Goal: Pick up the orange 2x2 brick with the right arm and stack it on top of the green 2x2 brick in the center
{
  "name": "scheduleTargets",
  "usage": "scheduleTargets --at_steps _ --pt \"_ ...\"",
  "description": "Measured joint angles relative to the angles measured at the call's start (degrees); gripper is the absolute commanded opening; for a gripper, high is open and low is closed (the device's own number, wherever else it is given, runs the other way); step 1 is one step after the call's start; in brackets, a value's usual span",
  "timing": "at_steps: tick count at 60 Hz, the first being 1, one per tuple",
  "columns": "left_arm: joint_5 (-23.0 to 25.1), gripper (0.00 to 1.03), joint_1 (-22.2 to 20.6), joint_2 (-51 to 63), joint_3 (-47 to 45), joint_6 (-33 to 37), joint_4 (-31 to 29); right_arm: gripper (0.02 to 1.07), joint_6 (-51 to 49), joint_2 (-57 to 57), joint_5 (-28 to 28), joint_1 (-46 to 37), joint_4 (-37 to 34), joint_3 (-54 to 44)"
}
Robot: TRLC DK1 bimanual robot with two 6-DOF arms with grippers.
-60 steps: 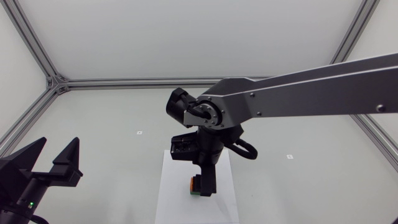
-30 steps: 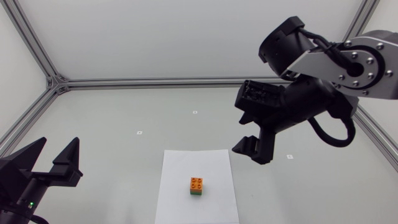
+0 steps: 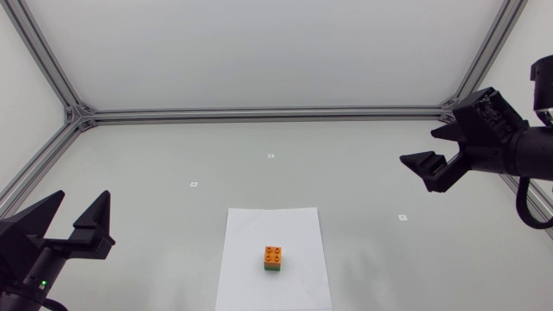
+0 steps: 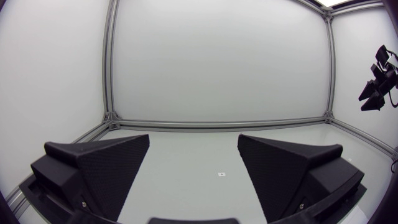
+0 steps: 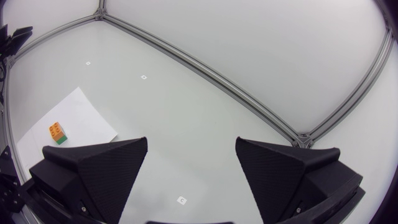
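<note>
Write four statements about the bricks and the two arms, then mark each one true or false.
1. The orange brick sits on top of the green brick. True.
2. The right arm has its jaws shut on the orange brick. False: its jaws stand open and empty, raised near the table's right side, well clear of the stack.
3. The two-brick stack stands on the white sheet. True.
4. The left arm has its jaws shut. False: its jaws stand apart with nothing between them.
</note>
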Motion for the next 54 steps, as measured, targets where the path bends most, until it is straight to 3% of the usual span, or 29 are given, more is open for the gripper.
scheduleTargets --at_steps 13,33,42,54 --pt "0.0 0.99 0.0 0.0 0.0 0.0 0.0 1.03 0.7 -6.9 2.4 -3.0 14.9 -12.5" --pt "0.0 0.99 0.0 0.0 0.0 0.0 0.0 1.03 6.6 -18.1 7.7 -4.0 28.1 -26.1" --pt "0.0 0.99 0.0 0.0 0.0 0.0 0.0 1.03 10.0 -25.0 15.9 0.8 29.7 -30.2" --pt "0.0 0.99 0.0 0.0 0.0 0.0 0.0 1.03 14.6 -32.1 17.5 2.4 29.6 -33.4"
